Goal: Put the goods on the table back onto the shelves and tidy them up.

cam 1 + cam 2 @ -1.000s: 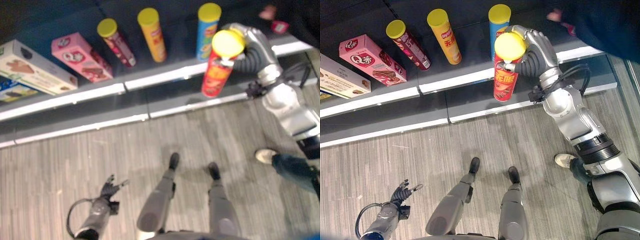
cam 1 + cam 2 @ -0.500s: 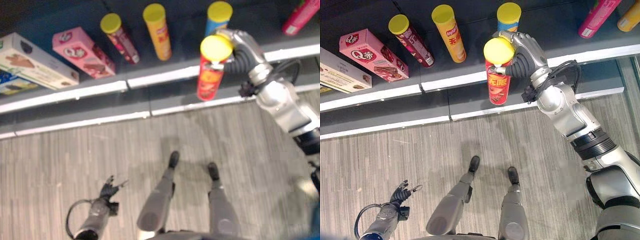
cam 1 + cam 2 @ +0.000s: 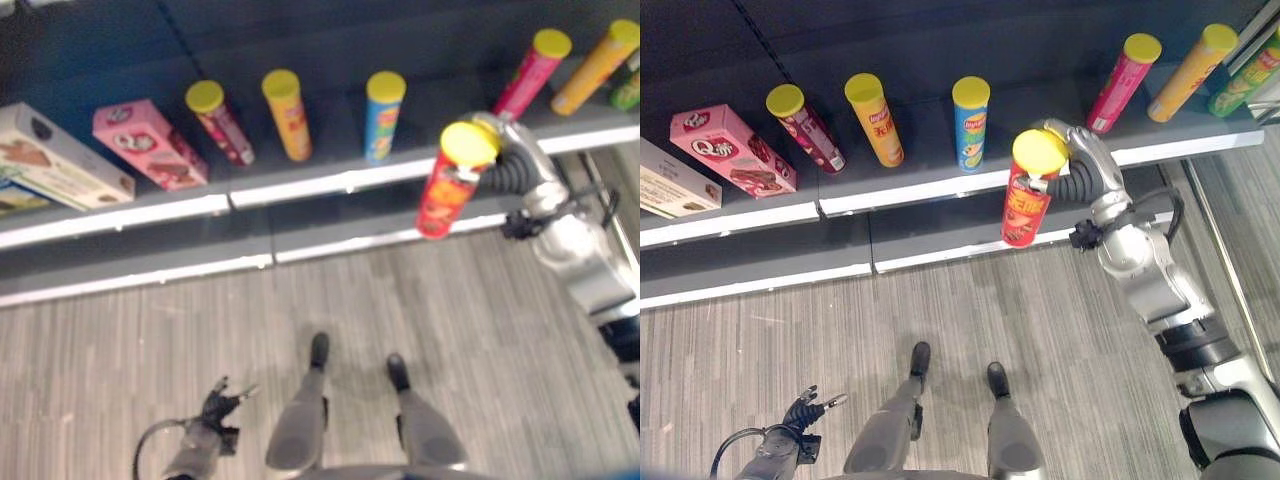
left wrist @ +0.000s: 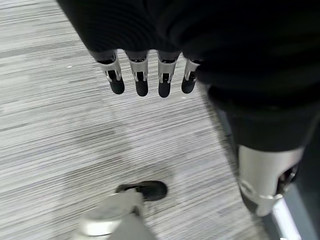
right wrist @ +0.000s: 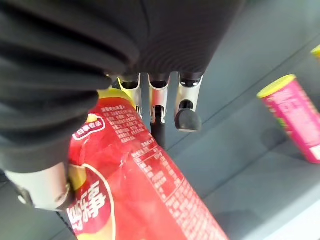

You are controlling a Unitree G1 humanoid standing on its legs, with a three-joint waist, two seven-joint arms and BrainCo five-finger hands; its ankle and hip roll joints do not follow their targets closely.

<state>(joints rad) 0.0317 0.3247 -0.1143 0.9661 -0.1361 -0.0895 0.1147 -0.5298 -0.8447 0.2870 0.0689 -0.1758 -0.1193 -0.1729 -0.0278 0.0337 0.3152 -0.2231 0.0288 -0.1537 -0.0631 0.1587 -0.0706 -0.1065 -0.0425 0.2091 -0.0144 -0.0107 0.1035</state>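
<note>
Right hand (image 3: 1072, 178) curls tight round red chip can (image 3: 1026, 200), near yellow lid, in front of shelf (image 3: 930, 190) front edge, right of blue can (image 3: 970, 122). Left hand (image 3: 800, 413) hangs low, fingers loose. Can looks light, stiff, smooth; grip middle so it stays straight.

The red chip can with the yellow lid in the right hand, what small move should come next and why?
Probably carry the red cylindrical chip can with the yellow lid forward over the dark shelf, toward the gap between the blue can and the pink can. The right hand grips it, out in front of the white shelf edge.
</note>
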